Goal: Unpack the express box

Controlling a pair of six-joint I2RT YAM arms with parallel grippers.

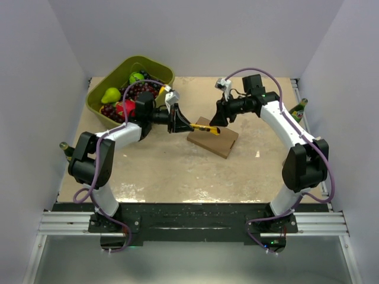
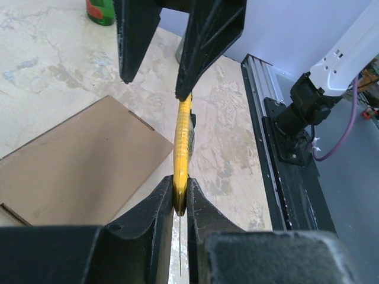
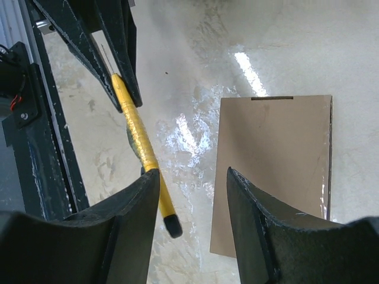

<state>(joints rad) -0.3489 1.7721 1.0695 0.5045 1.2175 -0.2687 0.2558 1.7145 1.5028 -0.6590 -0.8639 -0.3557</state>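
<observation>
Over the middle of the table point(image 1: 172, 171) we have the left gripper point(image 2: 180, 198) clamped tight on a slim yellow tool point(image 2: 183, 139). Its black-tipped far end reaches the right gripper point(image 3: 193, 177), whose jaws stand wide apart, and the tip sits just inside the gap, close against one finger rather than centred. Just below them lies the express box point(image 1: 214, 138), flat on the table, lid down as far as we can tell, with nothing touching it. Now the worry: if those right jaws close from here, we reckon they catch only the very end of the tool, off-centre. It could then swivel or drop the moment the left lets go. A push forward could instead jam the tip against that finger. A fall would land it on or beside the box. Room looks decent, with bare table on the near side of the box and to its right. The olive fruit tub point(image 1: 148, 61) sits well apart at the far left, a green bottle point(image 1: 299, 110) stands by the right-hand edge, and the side walls are clear of both arms.
</observation>
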